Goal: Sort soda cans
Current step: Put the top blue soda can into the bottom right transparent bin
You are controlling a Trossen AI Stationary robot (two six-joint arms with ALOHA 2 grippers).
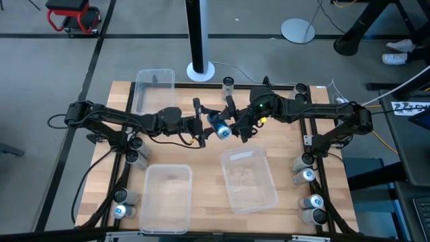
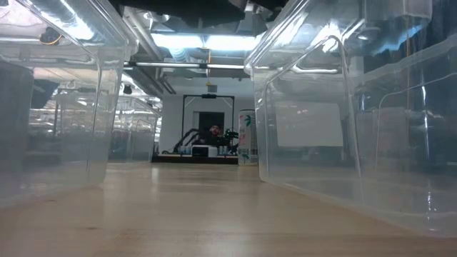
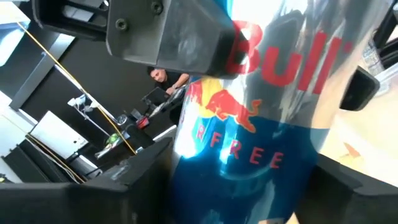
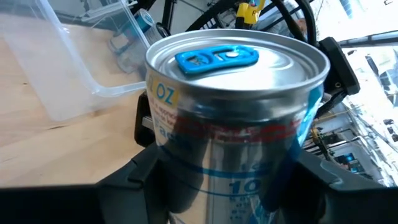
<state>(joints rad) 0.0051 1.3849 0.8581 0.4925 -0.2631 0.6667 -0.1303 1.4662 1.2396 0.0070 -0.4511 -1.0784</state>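
A silver and blue soda can is held in the air over the middle of the table, between my two grippers. My left gripper comes at it from the table's left and my right gripper from the right. Only my right gripper is shut on this can; my left is still closing. It fills the left wrist view, and the right wrist view shows its top with the blue tab. Other cans stand along the table's left edge and right edge. My left gripper has the can's side wall between its two fingers, not yet closed on it, coming roughly level from the table's left. The can is lifted clear of the table. My right gripper pinches the can's side wall below the top rim between its two fingers, coming from the table's right. The can's top shows past the fingers.
Three clear bins are on the table: one at the far left, one at the near left, one near the middle. Two cans stand at the far edge. More cans are at the near corners.
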